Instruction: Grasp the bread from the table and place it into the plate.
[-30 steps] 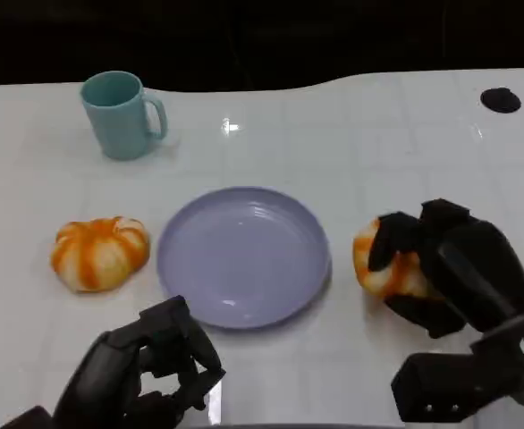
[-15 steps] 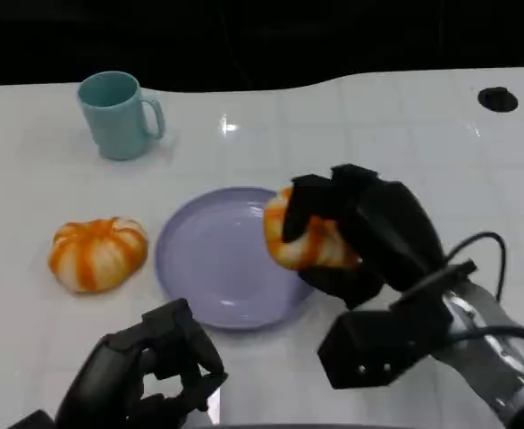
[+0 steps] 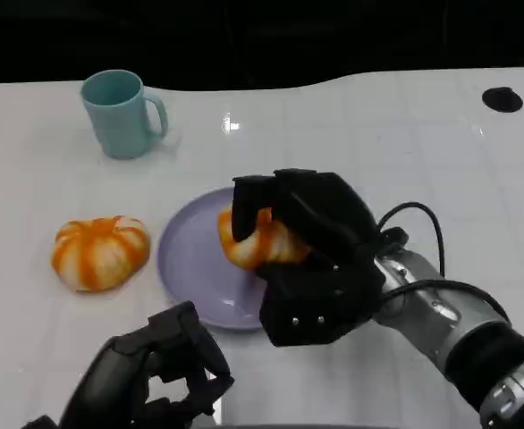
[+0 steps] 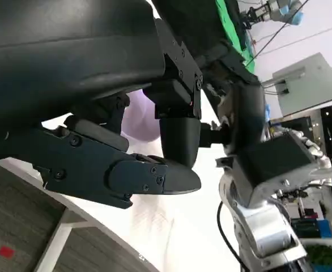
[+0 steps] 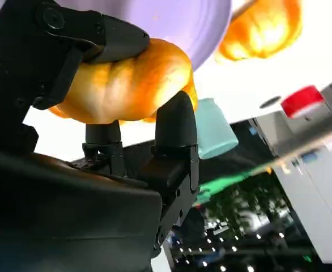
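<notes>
The right hand (image 3: 302, 234) grips a bread roll (image 3: 255, 239) with its fingers wrapped over the top and side, holding it above the plate (image 3: 186, 259); whether the roll already touches the plate surface I cannot tell. In the right wrist view the fingers (image 5: 174, 127) clamp the roll (image 5: 123, 82) from both sides, with the plate (image 5: 171, 22) just beyond it.

The main risk is in the release. If the fingers let go while the roll is off the surface, it may bounce or roll toward the rim, since it is rounded and is held slightly right of the middle of the plate. A finger hooked over the top could also drag the roll back out as the hand pulls away. Pressing down too hard could tip or slide the light plate on the smooth table (image 3: 378, 134).

The left hand (image 3: 159, 371) hovers near the front table edge, fingers curled inward, holding nothing.

Count: two bread rolls, one in the right hand and a second roll (image 3: 99, 252) lying on the table left of the plate, apart from it; one plate; one mug (image 3: 119, 113) at the far left; two hands
</notes>
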Tool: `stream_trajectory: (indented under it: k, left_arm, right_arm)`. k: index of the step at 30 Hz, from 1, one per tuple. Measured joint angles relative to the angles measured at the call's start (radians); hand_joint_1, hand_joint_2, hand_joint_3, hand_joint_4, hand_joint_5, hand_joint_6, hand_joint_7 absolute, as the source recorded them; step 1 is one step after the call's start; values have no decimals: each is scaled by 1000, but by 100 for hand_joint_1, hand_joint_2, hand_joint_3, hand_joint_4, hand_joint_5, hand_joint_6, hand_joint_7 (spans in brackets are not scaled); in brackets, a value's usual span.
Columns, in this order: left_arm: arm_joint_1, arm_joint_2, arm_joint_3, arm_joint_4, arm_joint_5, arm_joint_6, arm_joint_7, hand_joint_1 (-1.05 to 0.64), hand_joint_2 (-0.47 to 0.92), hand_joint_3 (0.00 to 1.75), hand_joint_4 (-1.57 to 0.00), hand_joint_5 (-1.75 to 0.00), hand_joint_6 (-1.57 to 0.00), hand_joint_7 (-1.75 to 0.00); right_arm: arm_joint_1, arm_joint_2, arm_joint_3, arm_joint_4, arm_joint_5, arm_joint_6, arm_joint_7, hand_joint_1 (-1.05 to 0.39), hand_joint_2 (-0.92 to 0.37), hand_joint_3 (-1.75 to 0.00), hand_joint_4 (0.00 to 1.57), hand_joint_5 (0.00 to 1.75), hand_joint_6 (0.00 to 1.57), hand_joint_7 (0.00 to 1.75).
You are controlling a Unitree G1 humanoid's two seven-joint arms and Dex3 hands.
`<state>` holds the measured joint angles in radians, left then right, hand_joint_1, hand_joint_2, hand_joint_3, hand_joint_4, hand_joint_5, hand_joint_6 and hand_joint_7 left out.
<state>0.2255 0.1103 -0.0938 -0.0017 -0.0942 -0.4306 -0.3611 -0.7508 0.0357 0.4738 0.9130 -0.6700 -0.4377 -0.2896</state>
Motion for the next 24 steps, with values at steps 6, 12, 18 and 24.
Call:
stream_trajectory:
  k: [6, 12, 18, 24]
  left_arm:
    - [6, 0, 0, -13, 0, 15, 0, -56, 92, 34, -66, -175, -59, -154]
    - [10, 1, 0, -18, 0, 28, 0, -56, 92, 34, -66, -175, -59, -154]
    - [10, 1, 0, -22, -1, 31, 0, -55, 92, 34, -66, -175, -59, -154]
    - [10, 0, -1, -26, 0, 31, 0, -55, 92, 35, -66, -175, -59, -155]
  right_arm:
    - [-24, 12, 15, 6, 5, 124, 145, -42, -88, -26, 26, 63, 50, 13]
    - [-25, -17, 54, -93, -15, 258, 318, -69, -92, -29, 1, 34, 24, 0]
    - [6, -66, 64, -237, -14, 312, 400, -78, -92, -34, 0, 18, 14, 0]
    - [77, -123, 53, -403, 9, 339, 476, -75, -92, -31, 1, 21, 16, 1]
